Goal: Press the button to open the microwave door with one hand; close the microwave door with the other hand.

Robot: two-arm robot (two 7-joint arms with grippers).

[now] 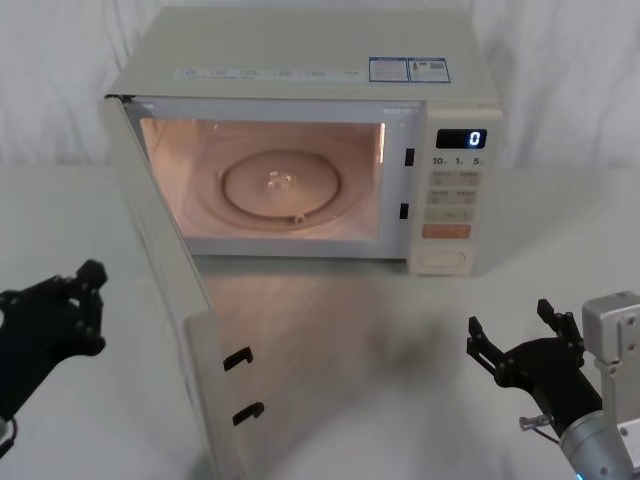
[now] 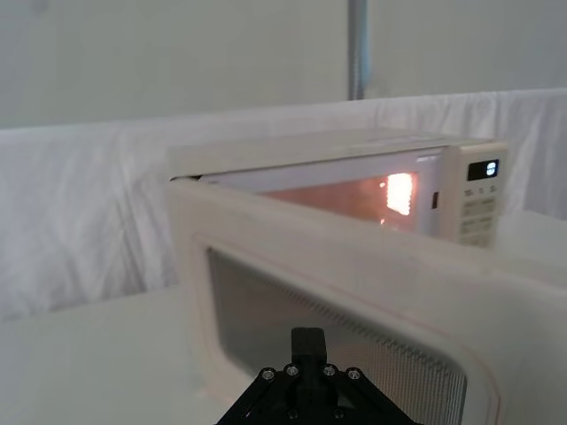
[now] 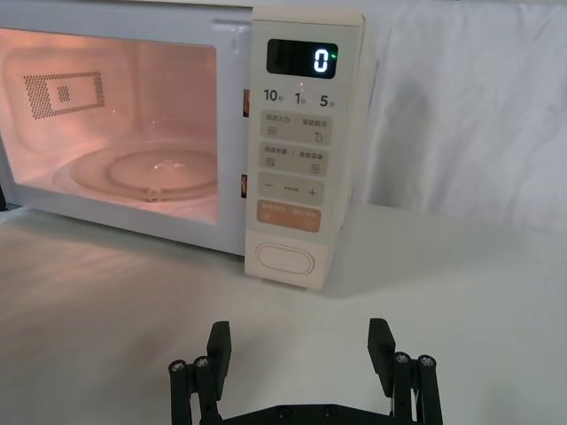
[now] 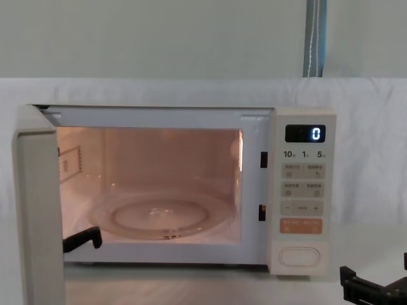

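Standing wide open, the microwave door [image 1: 165, 300], both hands back

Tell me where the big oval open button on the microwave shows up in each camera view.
Head view: the button sits at the keypad panel's bottom, right of centre.
Left wrist view: too far off on the distant panel to make out.
Right wrist view: centre, below the orange key, at.
Chest view: lower right, at.
Shared landmark: the digital display reading 0, atop the same panel.
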